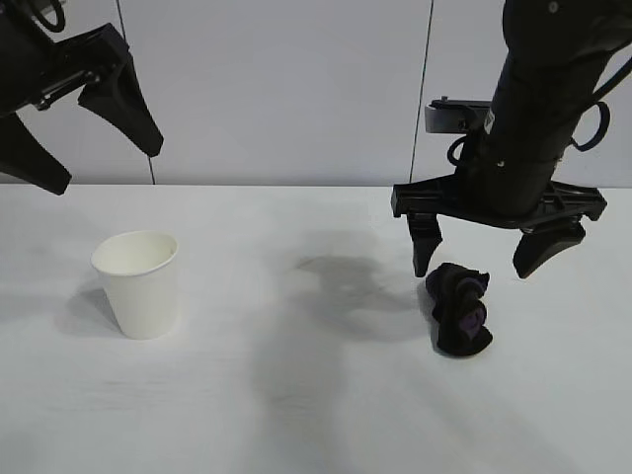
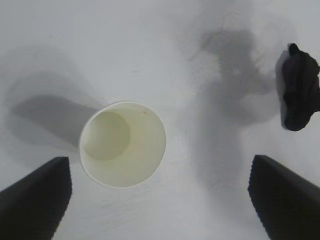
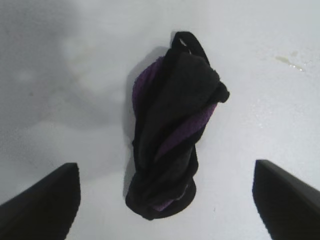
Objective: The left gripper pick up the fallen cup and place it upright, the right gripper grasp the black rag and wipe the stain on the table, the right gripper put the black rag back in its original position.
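The cup point(image 1: 137, 283) stands upright, mouth up, on the left part of the table point(image 1: 296, 415), well apart from the rag point(image 1: 460, 309), which lies bunched on the right part. The left claw point(image 1: 69, 123) hangs above and behind the cup, its fingers spread wide and holding nothing. The right claw point(image 1: 484, 252) hangs directly over the rag, its fingers spread to either side of the wad and gripping nothing; the rag rests free on the table.

No clear brown blotch shows at the table's centre. The right wrist view shows only a few faint yellowish specks point(image 3: 289, 61) near the rag. Judged from this layout, all three steps appear complete.

Handling, as a judgement:
- Rag: soft, light and compressible. It yields under the fingers and may snag or trail a loose fold. Take hold across the thick middle of the wad.
- Cup: thin paper, light, easily crushed or tipped. Take hold across the wall below the rolled rim, with light pressure.

No brand, label or legible writing appears on the cup, the rag or the table.
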Controlling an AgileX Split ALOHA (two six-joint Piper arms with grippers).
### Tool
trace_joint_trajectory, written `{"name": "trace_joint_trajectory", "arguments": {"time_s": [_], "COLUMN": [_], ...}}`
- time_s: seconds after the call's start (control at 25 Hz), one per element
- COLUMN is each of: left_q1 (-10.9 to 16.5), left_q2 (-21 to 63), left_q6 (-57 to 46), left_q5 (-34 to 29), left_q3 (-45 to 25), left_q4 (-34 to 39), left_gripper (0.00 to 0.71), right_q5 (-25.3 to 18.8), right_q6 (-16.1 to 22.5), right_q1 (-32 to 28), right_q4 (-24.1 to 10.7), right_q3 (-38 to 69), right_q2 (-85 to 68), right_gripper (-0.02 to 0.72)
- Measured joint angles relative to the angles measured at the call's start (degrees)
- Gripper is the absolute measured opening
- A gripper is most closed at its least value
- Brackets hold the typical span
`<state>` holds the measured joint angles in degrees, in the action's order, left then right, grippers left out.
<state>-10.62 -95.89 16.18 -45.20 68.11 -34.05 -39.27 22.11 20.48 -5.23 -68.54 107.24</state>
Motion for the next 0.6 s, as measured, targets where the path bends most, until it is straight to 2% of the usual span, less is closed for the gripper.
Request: {"name": "trace_joint_trajectory", "arguments": {"time_s": [0.04,0.2,0.28,0.4,0.6], "left_q1": [0.0,0.0,0.0,0.0,0.0], "left_q2": [0.0,0.0,0.0,0.0,0.0], "left_q6": [0.0,0.0,0.0,0.0,0.0], "left_q5": [-0.05,-0.52,-1.17,-1.51,-1.74], "left_q3": [0.0,0.0,0.0,0.0,0.0], "left_q4": [-0.3,-0.97,-1.02,-1.04,-1.09], "left_gripper": [0.693,0.693,0.693,0.693,0.693], "right_q5": [-0.23,-0.65,-1.7,-3.16,-5.46], "right_q6": [-1.39,-9.2,-11.71,-12.99,-13.15], "right_q1": [0.0,-0.25,-0.87,-2.5,-5.56], "right_q4": [2.16,14.4,18.49,20.0,20.01], "right_q3": [0.0,0.12,0.12,0.12,0.12], "right_q2": [-0.2,-2.36,-4.39,-7.81,-12.71], "right_gripper": [0.674,0.677,0.677,0.679,0.681]}}
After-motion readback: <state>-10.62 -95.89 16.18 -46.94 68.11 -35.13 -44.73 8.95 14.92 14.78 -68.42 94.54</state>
